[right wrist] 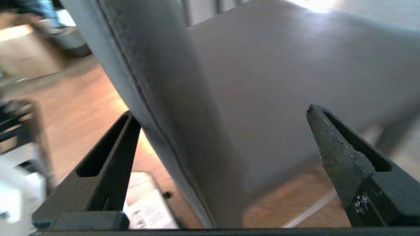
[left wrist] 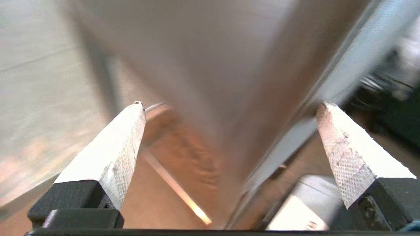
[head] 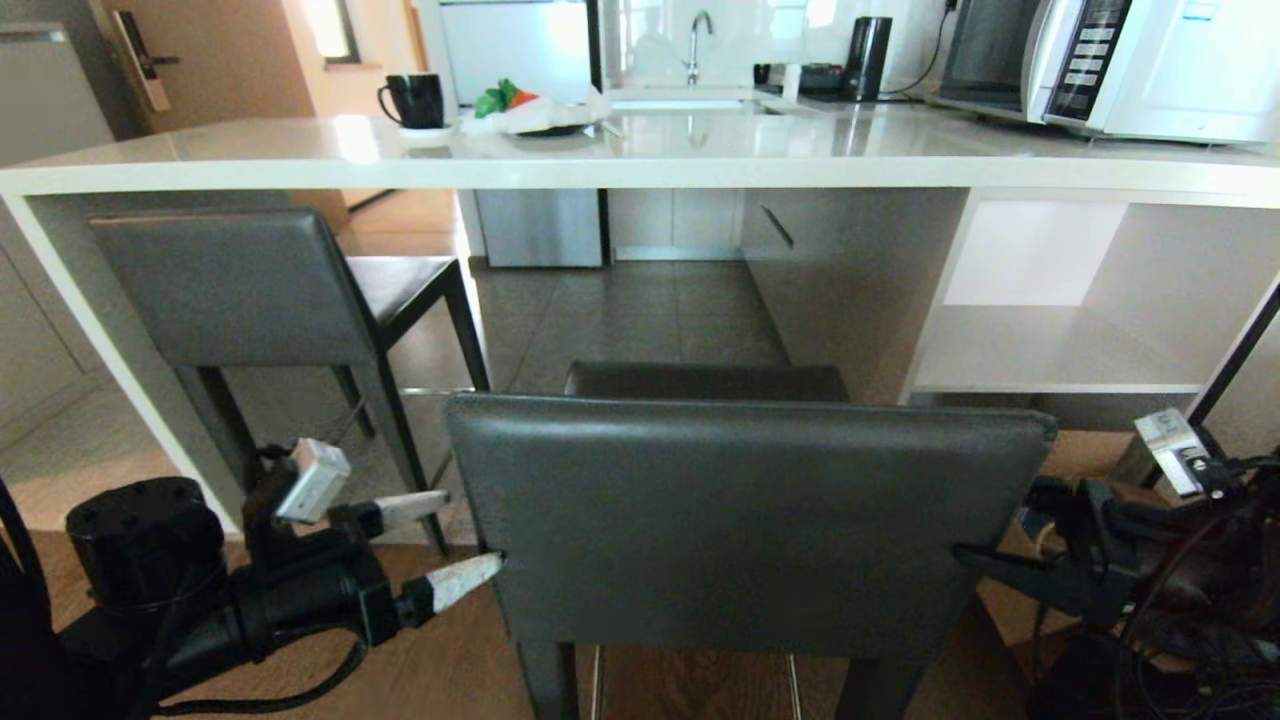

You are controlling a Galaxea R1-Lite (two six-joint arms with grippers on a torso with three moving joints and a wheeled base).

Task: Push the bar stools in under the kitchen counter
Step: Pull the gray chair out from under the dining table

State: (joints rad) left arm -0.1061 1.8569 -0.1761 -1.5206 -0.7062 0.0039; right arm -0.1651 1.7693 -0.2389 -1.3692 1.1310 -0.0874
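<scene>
Under the white kitchen counter [head: 640, 165], grey leather bar stools [head: 745, 520] stand; left gripper [head: 447, 543] and right gripper [head: 965, 552] spread.

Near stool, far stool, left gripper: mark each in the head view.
near stool [head: 740, 520]: head view, middle of backrest.
far stool [head: 225, 290]: head view, backrest, under the counter.
left gripper [head: 445, 545]: head view, midway between open fingers.

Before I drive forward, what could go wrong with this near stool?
The left gripper and right gripper only straddle the near stool's backrest edges, jaws open, so it could twist or slip. Pushing this high may tip it. Veering left, it might clip the far stool already under the kitchen counter.
</scene>
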